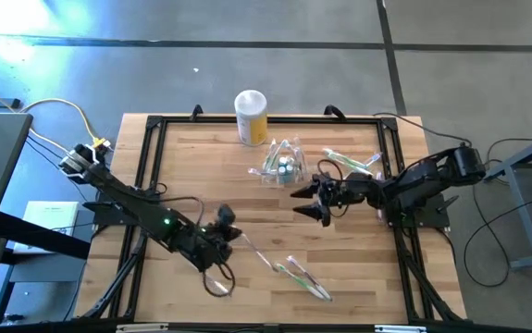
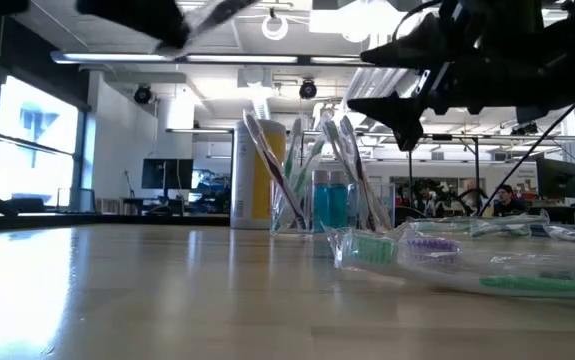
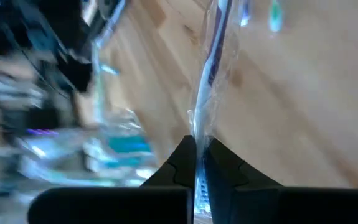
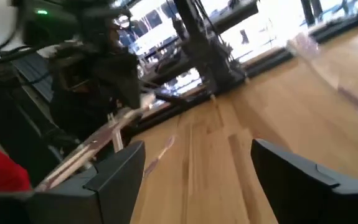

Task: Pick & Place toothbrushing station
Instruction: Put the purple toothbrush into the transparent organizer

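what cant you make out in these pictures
- Left tool: shut on a wrapped toothbrush; the brush head is blurred in the left wrist view.
- Toothbrushing station: contents too small in the high view.
- Yellow canister: partly hidden by toothbrushes in the low view.

Clear toothbrushing station (image 1: pixel 282 165) stands upright (brushes inside, apparently) beside the yellow canister (image 1: pixel 251 117).
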